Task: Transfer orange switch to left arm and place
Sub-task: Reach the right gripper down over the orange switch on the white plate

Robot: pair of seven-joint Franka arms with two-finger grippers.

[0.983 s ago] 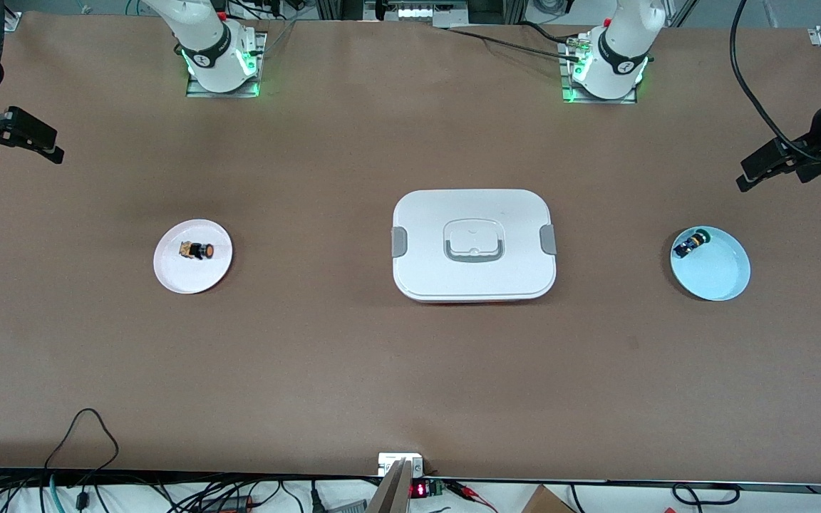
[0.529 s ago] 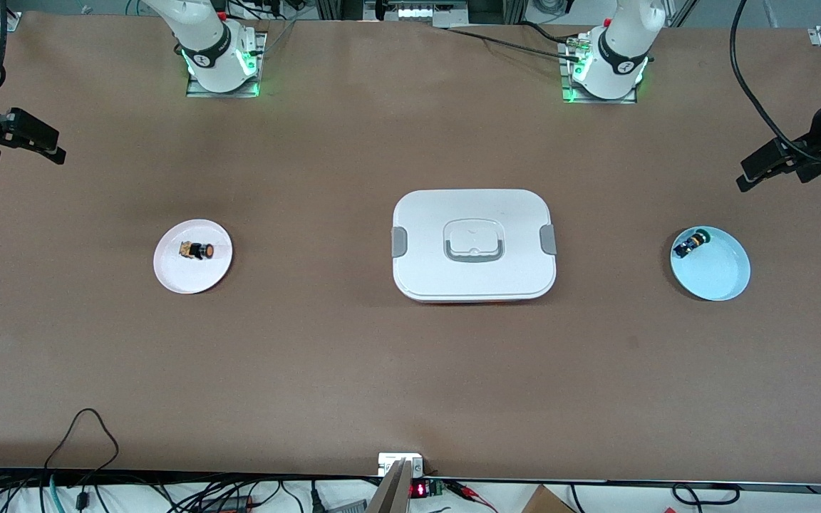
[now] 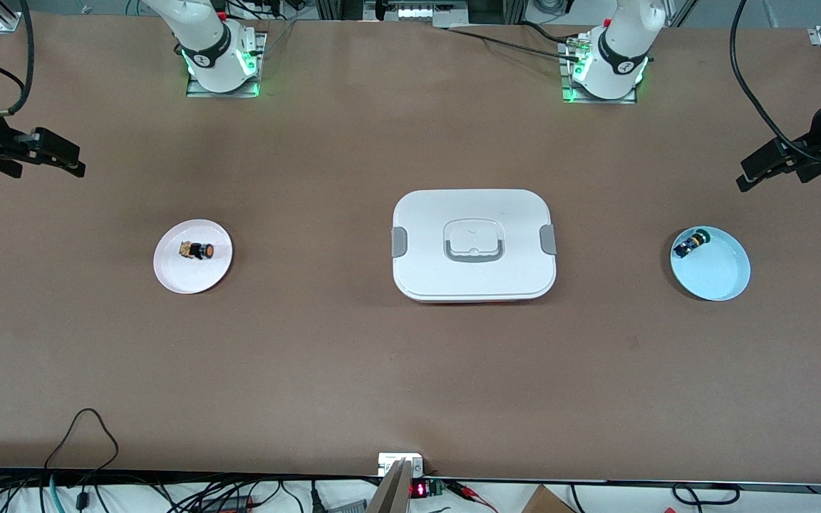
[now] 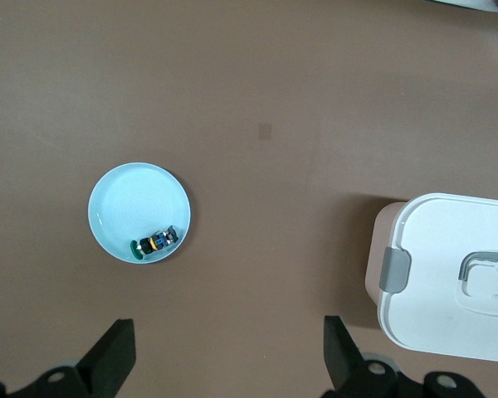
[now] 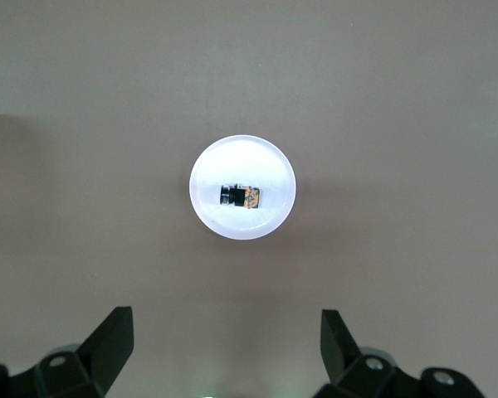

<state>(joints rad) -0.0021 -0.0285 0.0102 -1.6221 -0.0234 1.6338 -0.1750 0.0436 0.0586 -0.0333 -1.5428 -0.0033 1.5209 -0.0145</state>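
Brown table seen. Box placed at centre. White plate set toward right arm's end, blue plate toward left arm's end. Both plates well apart from box.

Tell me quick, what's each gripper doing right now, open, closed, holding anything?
Left gripper: open, empty, up over the table near the blue plate.
Right gripper: open, empty, up over the table near the white plate.
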